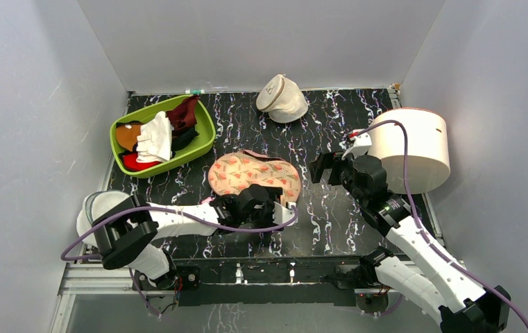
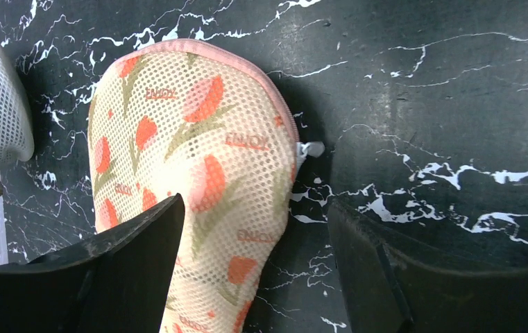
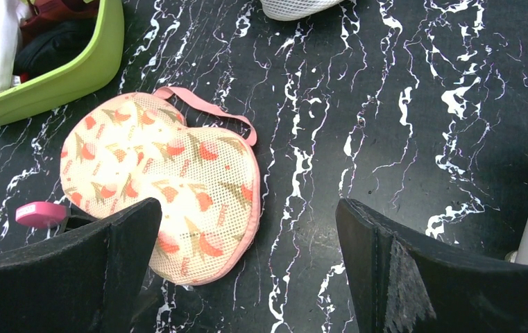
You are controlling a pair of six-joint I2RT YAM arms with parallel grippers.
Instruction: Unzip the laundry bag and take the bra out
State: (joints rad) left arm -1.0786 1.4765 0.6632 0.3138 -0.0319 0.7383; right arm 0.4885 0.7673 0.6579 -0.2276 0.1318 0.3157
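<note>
Left tool [image 2: 255, 208] is open, with its two fingers spread and nothing clamped between them. It hovers over the near edge of the laundry bag [image 1: 254, 173]. In the left wrist view one finger overlaps a lobe of the bag and the other stands over bare bench [image 1: 330, 125]. The white zipper pull [image 2: 311, 148] lies at roughly 1 o'clock from the midpoint of the jaws, on the seam at the bag's side and apart from both fingers. Right tool [image 3: 248, 205] is also fully open and empty. In the top view the bag lies at about 9 o'clock from it, near but not touching. The bag rests flat at mid-bench, its long axis running roughly 9 to 3 o'clock in the top view. Its pink strap [image 3: 205, 109] loops out at the far edge. The zip appears closed along the visible seam. The bra is not visible and is judged to be inside. The left tool is the nearer one. The next approach should shift toward 1 o'clock to bracket the pull.
</note>
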